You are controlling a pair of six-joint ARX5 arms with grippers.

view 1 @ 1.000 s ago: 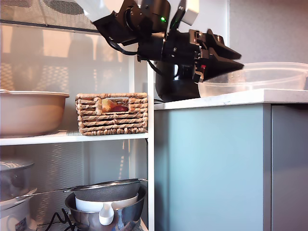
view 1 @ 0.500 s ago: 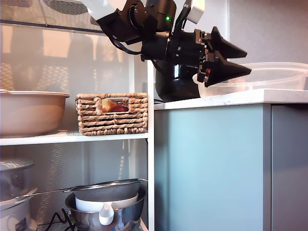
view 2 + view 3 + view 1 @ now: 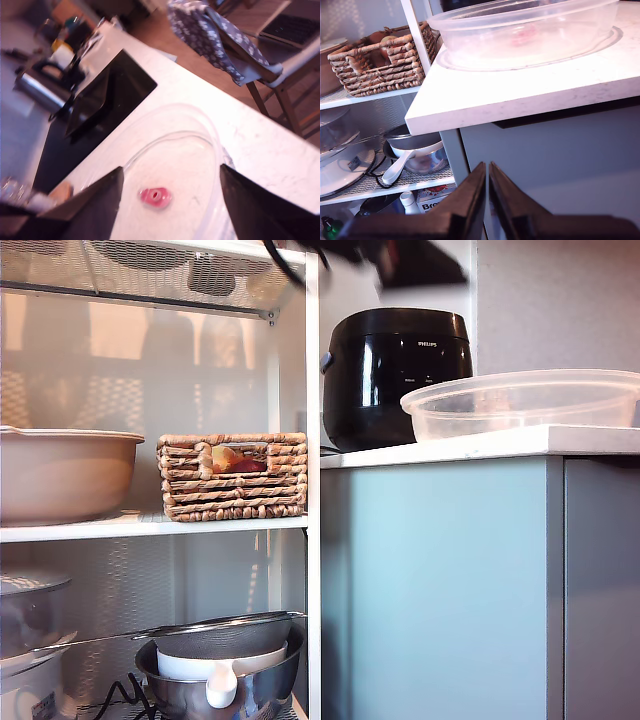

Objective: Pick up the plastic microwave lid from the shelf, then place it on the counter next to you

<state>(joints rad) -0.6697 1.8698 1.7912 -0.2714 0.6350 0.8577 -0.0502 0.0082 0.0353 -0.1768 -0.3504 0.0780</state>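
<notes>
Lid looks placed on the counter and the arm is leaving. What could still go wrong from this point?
The plastic microwave lid rests rim-up on the counter close to the front edge; a nudge could tip it off.

My first gripper hangs open right above the lid, so a downward drift might knock it.

My second gripper, shut, sits low beside the counter's edge and the shelf; rising carelessly could strike the overhang.

This is a home kitchen. A white stone-look counter over pale blue-grey cabinet fronts carries a black rice cooker. At the exterior view's left, a white shelf holds a wicker basket, a beige bowl and a steel mixing bowl. A black hob and a kettle sit farther along the worktop.
</notes>
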